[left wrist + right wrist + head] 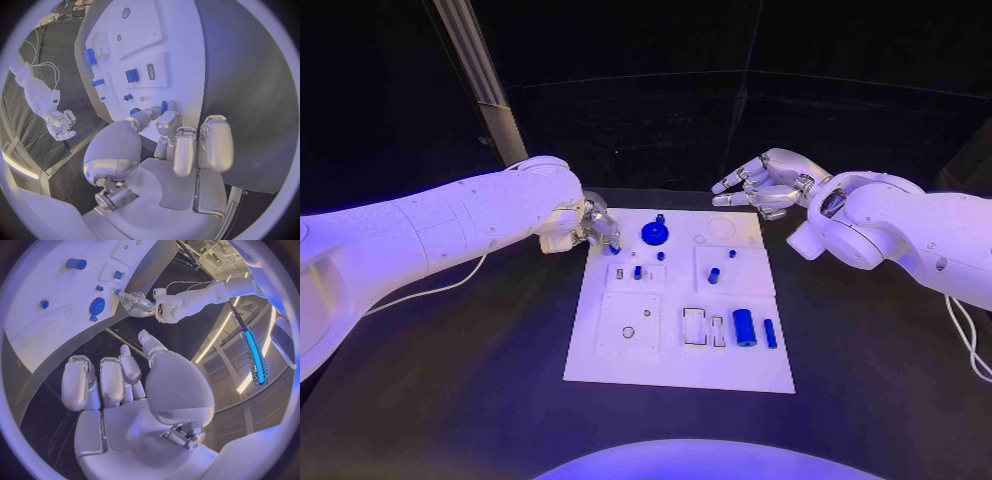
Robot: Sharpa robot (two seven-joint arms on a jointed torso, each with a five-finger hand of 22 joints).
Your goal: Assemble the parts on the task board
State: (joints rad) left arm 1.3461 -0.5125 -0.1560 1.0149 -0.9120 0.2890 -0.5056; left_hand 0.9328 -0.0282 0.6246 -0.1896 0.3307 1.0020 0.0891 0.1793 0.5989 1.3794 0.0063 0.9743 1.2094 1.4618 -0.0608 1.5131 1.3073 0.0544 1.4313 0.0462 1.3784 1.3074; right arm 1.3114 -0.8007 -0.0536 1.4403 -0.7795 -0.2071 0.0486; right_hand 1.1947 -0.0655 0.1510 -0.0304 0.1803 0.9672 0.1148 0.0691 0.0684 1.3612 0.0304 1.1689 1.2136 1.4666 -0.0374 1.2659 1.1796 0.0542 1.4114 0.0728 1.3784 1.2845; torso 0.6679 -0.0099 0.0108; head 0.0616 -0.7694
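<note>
White task board [678,372] flat on the black surface [444,400], long axis running away from the robot. Left robot hand [593,228] at the board's far left corner, fingertips pressed together on a small blue part [164,106] right at the board's edge, so grasping it, or close to it. Right robot hand [764,185] just off the board's far right corner, above the surface, released, fingers apart and lightly curled, nothing in them. On the board: a round blue knob [655,233] near the far edge, just beside the left fingertips; small blue pegs [714,275] around the middle; a blue cylinder [744,327] and a slim blue bar [770,332] toward the near right, next to open rectangular slots [694,327]. Likely step in hand: picking up or seating the small piece at the far left corner. To do it well: keep the pinch low and square on the piece, lift or press straight along the board's normal, avoid brushing the round knob close by, and check alignment with its recess before pushing down. Exact recess under the fingertips not readable. Right robot hand best kept clear of the board until needed, or brought down to steady the far right corner if the plate starts to slide.
</note>
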